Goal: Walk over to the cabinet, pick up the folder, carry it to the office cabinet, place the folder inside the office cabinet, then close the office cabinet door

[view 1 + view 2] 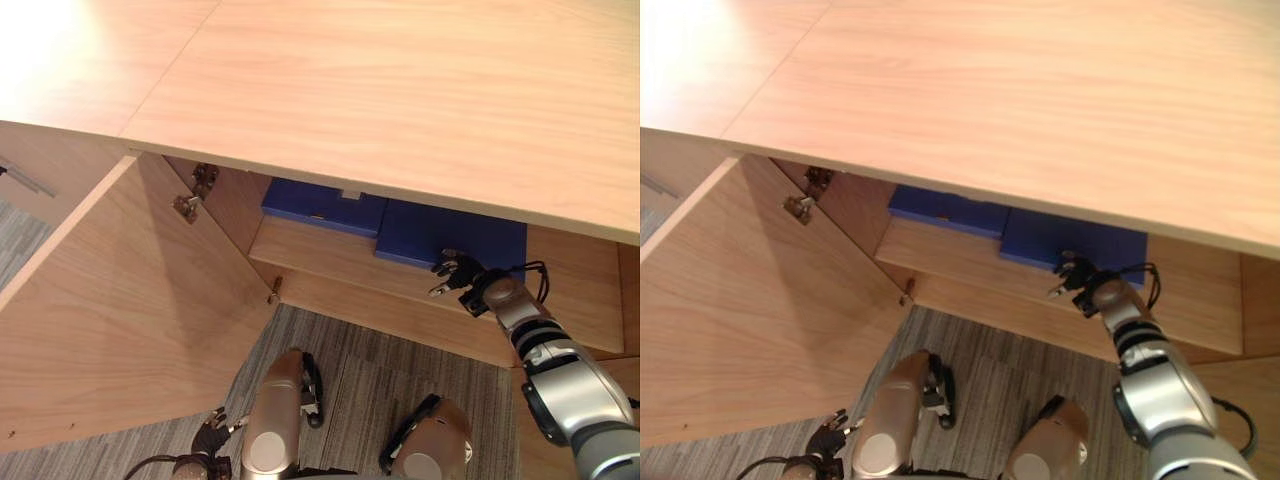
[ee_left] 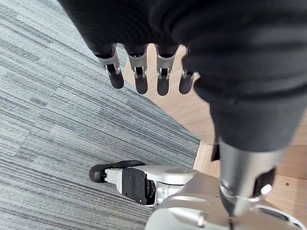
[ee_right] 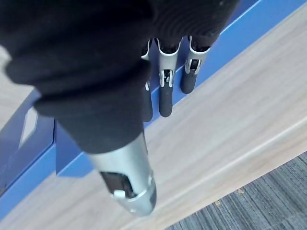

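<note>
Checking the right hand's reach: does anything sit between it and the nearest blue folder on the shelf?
Nothing visible. The right hand, fingers straight, is at the front edge of the right-hand blue folder; the other blue folder lies beside it, not between.

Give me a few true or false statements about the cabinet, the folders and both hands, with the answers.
The cabinet door is shut. False: it stands open.
A left blue folder and a right blue folder lie on the shelf inside. True.
The right hand lifts a folder clear of the shelf. False: its straight fingers are at the right blue folder's edge.
The left hand hangs open above the carpet. True.
</note>
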{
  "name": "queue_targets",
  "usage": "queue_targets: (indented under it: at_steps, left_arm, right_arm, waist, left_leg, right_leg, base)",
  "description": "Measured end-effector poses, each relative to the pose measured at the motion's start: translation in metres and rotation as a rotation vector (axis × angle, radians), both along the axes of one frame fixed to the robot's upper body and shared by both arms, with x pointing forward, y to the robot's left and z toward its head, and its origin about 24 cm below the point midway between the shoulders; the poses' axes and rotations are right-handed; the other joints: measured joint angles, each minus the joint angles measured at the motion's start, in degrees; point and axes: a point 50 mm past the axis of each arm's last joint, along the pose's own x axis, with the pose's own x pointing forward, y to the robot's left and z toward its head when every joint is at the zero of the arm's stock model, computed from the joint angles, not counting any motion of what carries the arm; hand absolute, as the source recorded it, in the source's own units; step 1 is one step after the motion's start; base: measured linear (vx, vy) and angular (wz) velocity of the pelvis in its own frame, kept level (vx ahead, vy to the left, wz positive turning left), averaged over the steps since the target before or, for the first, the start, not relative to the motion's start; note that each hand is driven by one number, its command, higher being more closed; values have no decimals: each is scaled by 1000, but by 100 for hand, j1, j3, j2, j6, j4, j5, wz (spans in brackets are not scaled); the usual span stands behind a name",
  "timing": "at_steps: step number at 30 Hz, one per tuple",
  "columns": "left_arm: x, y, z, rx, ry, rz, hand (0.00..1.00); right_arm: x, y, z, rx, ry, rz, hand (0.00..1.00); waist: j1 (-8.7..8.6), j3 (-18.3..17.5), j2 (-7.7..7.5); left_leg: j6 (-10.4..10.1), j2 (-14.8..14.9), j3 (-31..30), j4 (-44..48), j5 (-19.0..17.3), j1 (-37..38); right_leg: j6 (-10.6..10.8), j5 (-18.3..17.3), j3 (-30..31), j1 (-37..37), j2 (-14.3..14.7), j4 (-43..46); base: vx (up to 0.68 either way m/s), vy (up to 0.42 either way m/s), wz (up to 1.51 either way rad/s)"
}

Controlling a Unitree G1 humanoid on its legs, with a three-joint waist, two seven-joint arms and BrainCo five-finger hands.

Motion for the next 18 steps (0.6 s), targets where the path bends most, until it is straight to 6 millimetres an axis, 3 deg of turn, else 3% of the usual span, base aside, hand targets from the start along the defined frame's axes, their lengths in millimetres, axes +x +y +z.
queue_targets:
  at_steps: [3, 7, 18]
  left_arm:
    - [8, -4, 3, 5, -28, 6, 0]
    - [14, -8, 7, 5, -56, 1, 0]
    - [18, -8, 10, 30, -67, -30, 0]
  right_arm:
    - [2, -11, 8, -18, -46, -77, 0]
    - [4, -9, 9, -32, -84, -113, 0]
    - [4, 5, -2, 3, -91, -136, 0]
  waist:
    - [-2, 33, 148]
    - [-14, 21, 168]
    - [-69, 22, 171]
  left_leg:
    - [8, -49, -78, 102, 11, -160]
    - [-4, -162, -134, 160, 60, -278]
    - [-48, -211, -229, -108, 296, -238]
  right_leg:
    - [4, -34, -4, -85, -33, 120]
    - [3, -119, -11, -161, -163, 292]
    - [-72, -80, -165, -57, -104, 111]
  base:
    - [-1, 2, 17]
    - [-6, -8, 17]
    - [-16, -9, 5]
